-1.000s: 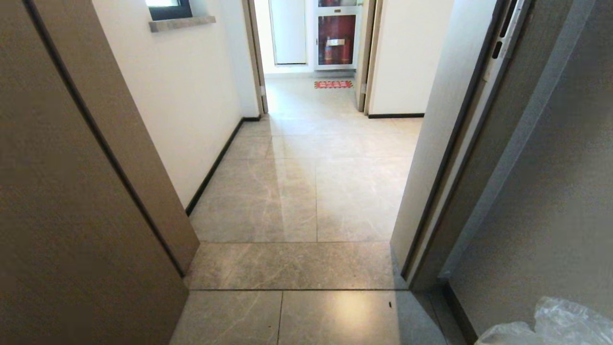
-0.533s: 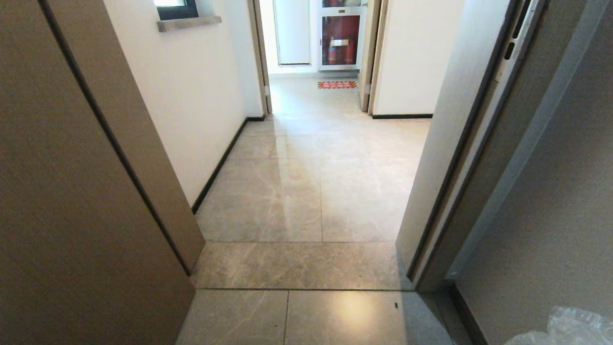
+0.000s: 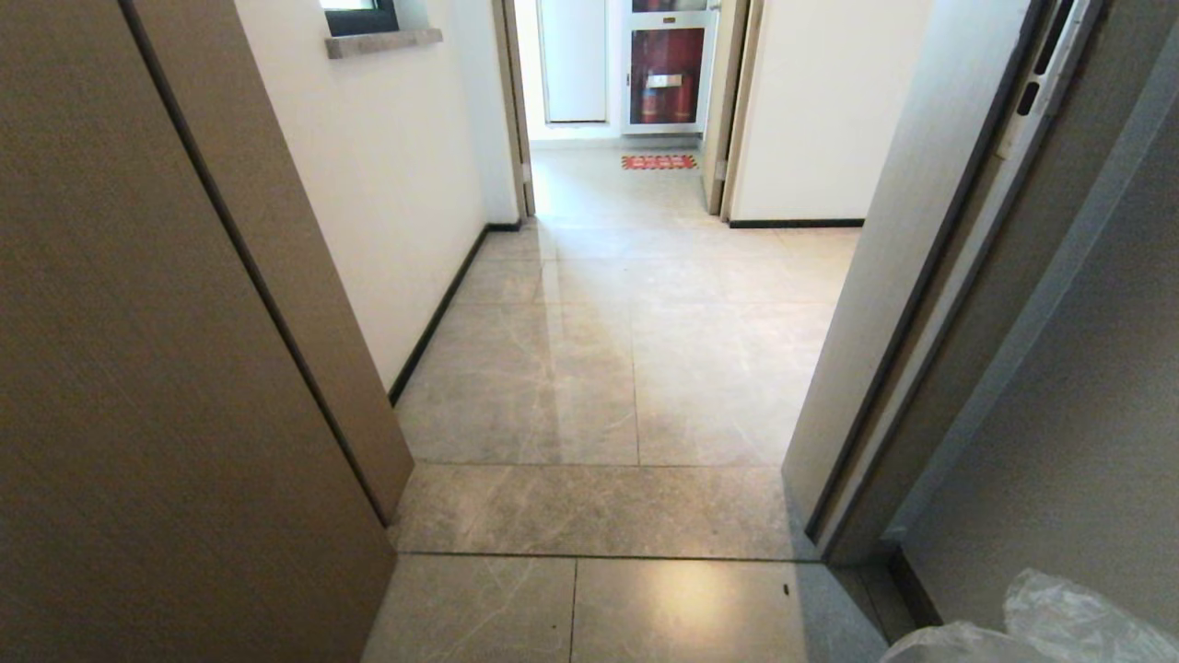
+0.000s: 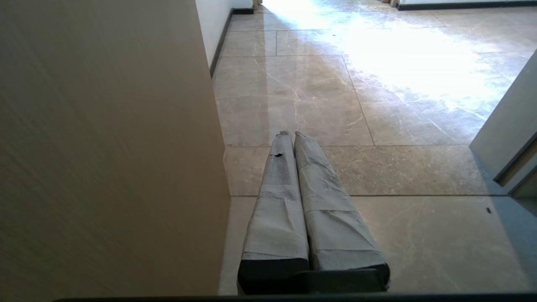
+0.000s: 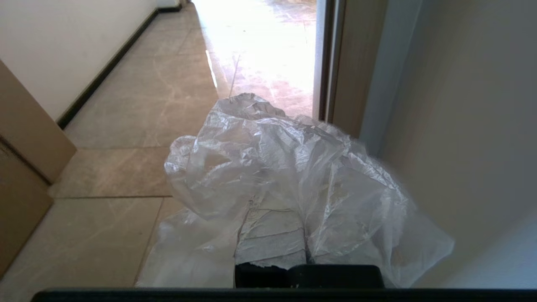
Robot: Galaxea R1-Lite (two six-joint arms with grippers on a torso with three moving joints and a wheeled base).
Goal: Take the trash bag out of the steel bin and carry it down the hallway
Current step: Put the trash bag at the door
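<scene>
The trash bag (image 5: 293, 167) is a clear, crinkly plastic bunch draped over my right gripper (image 5: 300, 205), which is shut on it; its taped fingers (image 5: 272, 235) show through the plastic. In the head view only the bag's top (image 3: 1059, 617) shows, at the lower right corner. My left gripper (image 4: 293, 134) is shut and empty, held above the floor beside a brown panel. The hallway (image 3: 626, 322) of glossy grey marbled tiles runs ahead. The steel bin is out of view.
A brown door panel (image 3: 138, 368) stands close on the left, and a door frame (image 3: 884, 368) and a grey door (image 3: 1059, 414) on the right. A white wall with black baseboard (image 3: 433, 313) lines the left side. Far ahead lie a red mat (image 3: 658, 162) and a glass cabinet (image 3: 665, 75).
The whole head view has shifted: door frame and far doorway sit further right in the picture, so the camera has moved. The bag's top dipped, then rose again at the corner.
</scene>
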